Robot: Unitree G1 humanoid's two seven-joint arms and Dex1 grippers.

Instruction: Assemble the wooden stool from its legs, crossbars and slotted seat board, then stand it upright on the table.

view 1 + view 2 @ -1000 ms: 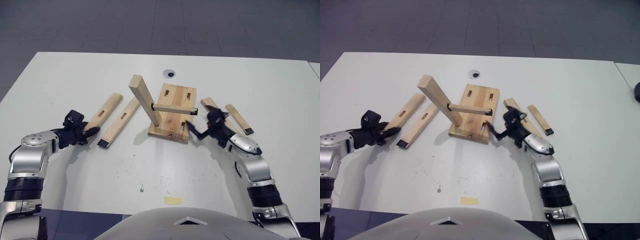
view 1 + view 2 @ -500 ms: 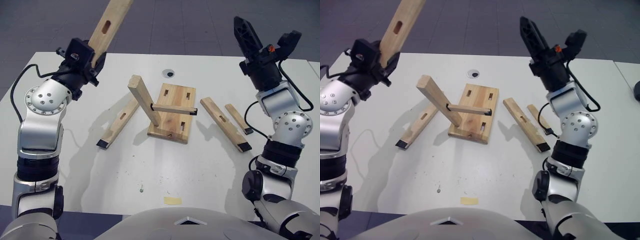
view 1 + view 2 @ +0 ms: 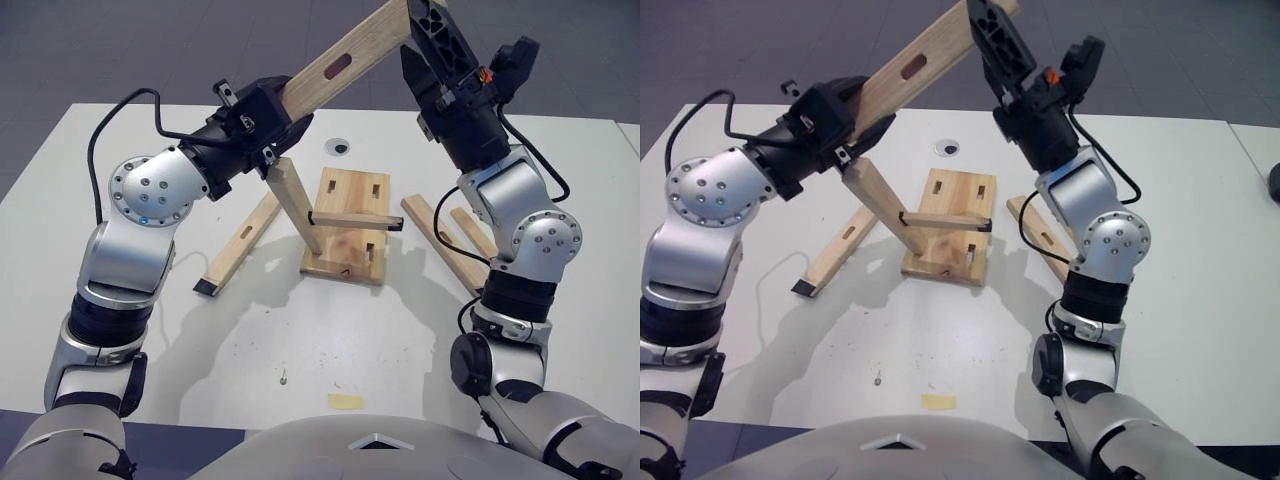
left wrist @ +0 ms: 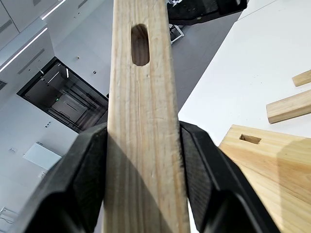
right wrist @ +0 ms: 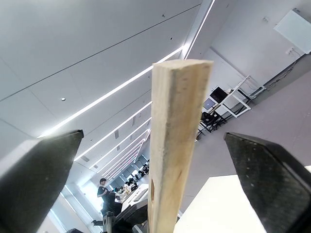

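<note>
My left gripper (image 3: 262, 112) is shut on a slotted wooden leg (image 3: 340, 65), held high over the table and slanting up toward the right. My right gripper (image 3: 432, 40) is open at that leg's upper end. In the right wrist view the leg end (image 5: 177, 121) stands between the two spread fingers (image 5: 39, 179) with gaps on both sides. Below, the seat board (image 3: 350, 240) lies flat with one tilted leg (image 3: 292, 195) stuck in it and a crossbar (image 3: 352, 216) joined to that leg.
Another slotted leg (image 3: 240, 245) lies on the white table (image 3: 120, 160) left of the board. Two wooden pieces (image 3: 440, 240) lie right of the board, under my right arm. A small round hole (image 3: 341, 147) sits behind the board, and a yellow tape scrap (image 3: 346, 401) near the front edge.
My left arm lifted a leg from the table and swung it right over the board. My right gripper rose from beside the board and moved left to the leg's upper end.
</note>
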